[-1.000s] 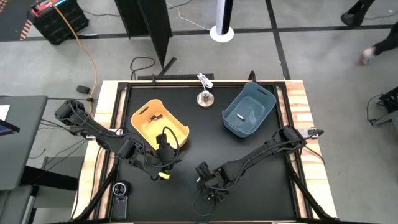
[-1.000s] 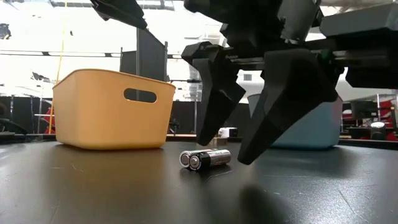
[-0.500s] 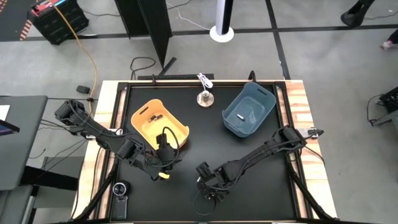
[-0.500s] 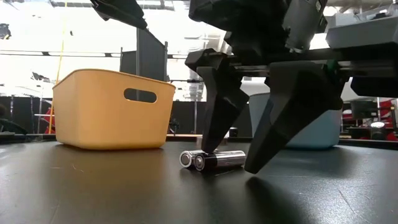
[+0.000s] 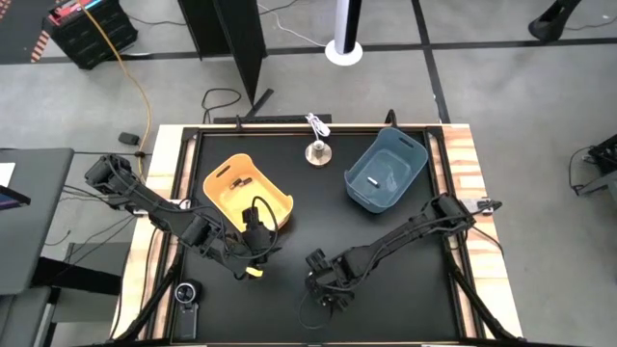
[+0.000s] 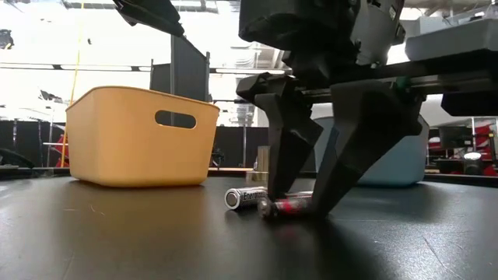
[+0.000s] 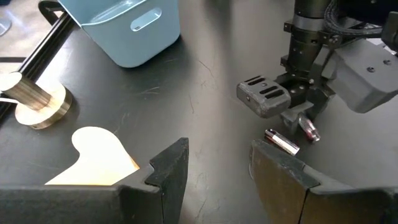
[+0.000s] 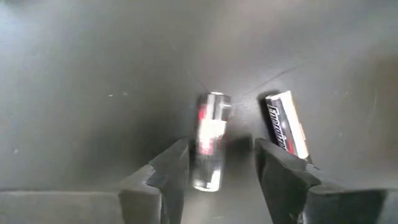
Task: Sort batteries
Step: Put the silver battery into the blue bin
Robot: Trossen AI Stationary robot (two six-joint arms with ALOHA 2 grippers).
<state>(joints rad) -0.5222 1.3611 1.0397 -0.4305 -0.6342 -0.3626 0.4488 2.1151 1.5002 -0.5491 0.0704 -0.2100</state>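
- With right claw [image 6: 299, 210] down at the bench [image 5: 405, 280] near its front edge, I see its fingers apart, straddling a red-marked battery [image 8: 208, 140]; can't tell whether pads touch it.
- 2nd battery [image 8: 286, 124], silver w/ dark label, lies just beside the first, outside the fingers.
- Left claw [image 7: 214, 171] hovers apart, empty, beside yellow bin [image 5: 246, 193], facing the right claw.
- I see two batteries in yellow bin [image 5: 242, 180], one in blue bin [image 5: 388, 172] at [image 5: 372, 180].
- Metal knob w/ white cord [image 5: 316, 151] sits between bins, near back edge.
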